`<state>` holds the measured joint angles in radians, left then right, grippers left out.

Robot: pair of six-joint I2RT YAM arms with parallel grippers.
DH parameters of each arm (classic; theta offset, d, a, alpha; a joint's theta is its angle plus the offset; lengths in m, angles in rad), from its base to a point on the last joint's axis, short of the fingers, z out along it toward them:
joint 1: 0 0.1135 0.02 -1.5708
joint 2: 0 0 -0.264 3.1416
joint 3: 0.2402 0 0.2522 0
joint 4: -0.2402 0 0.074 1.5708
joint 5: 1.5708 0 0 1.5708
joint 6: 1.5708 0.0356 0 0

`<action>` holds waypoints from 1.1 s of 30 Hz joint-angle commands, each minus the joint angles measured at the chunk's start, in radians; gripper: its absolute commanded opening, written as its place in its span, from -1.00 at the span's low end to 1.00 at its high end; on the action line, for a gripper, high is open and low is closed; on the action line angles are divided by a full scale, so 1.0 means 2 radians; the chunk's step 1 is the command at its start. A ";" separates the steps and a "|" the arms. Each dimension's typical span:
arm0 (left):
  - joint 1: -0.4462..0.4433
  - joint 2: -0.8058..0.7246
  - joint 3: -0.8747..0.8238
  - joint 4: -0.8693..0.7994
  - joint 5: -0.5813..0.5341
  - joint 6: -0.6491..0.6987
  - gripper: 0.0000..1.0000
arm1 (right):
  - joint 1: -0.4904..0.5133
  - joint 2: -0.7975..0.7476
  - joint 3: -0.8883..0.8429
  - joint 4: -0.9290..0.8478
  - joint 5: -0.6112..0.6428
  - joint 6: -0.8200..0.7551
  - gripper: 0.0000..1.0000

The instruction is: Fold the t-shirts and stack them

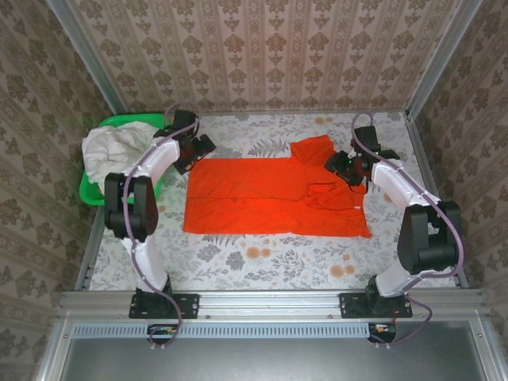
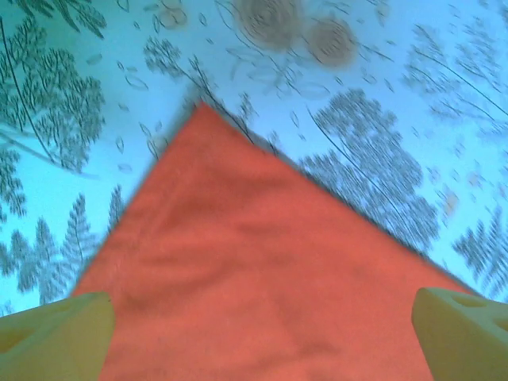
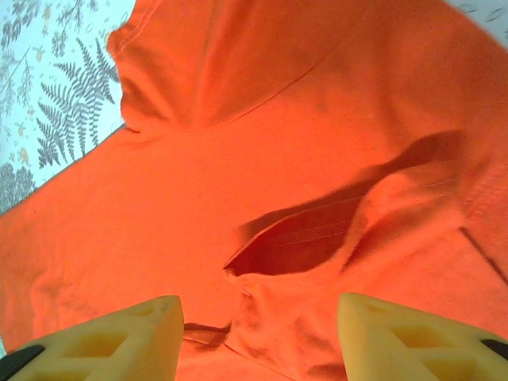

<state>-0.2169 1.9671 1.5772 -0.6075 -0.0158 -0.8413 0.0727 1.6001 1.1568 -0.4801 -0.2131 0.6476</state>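
Observation:
The orange-red t-shirt (image 1: 270, 197) lies spread flat in the middle of the table, one sleeve folded up at the far right. The white t-shirt (image 1: 111, 151) is bunched in the green basket. My left gripper (image 1: 200, 149) hovers open over the shirt's far-left corner (image 2: 238, 238), its yellow fingertips (image 2: 55, 337) wide apart above the cloth. My right gripper (image 1: 343, 167) stands open over the shirt's collar area (image 3: 302, 238), with a raised fold and the neck opening between its fingers (image 3: 103, 341).
The green plastic basket (image 1: 89, 190) sits at the table's far left edge. A floral tablecloth (image 1: 262, 262) covers the table, bare in front of the shirt. Patterned walls and metal posts close in the back and sides.

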 commanded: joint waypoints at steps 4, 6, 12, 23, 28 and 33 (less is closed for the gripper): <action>0.021 0.089 0.106 -0.087 -0.032 -0.019 0.73 | 0.020 0.022 0.005 0.012 0.005 0.011 0.09; 0.024 0.113 0.132 -0.103 -0.035 -0.018 0.60 | 0.024 0.025 0.002 0.015 0.006 0.012 0.09; 0.026 0.176 0.202 -0.138 -0.022 -0.006 0.21 | 0.030 0.040 0.003 0.016 0.005 0.015 0.09; 0.025 0.227 0.242 -0.169 -0.008 -0.008 -0.20 | 0.031 0.068 0.018 0.015 0.004 0.017 0.09; 0.025 0.229 0.240 -0.170 -0.006 -0.005 -0.28 | 0.029 0.094 0.061 0.003 0.008 0.000 0.09; 0.025 0.212 0.224 -0.170 -0.015 0.005 -0.04 | 0.016 0.124 0.120 -0.008 0.021 -0.018 0.09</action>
<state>-0.1696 2.3947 2.0460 -0.8993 -0.0422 -0.8494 0.1207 1.8202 1.3300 -0.4702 -0.2028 0.6426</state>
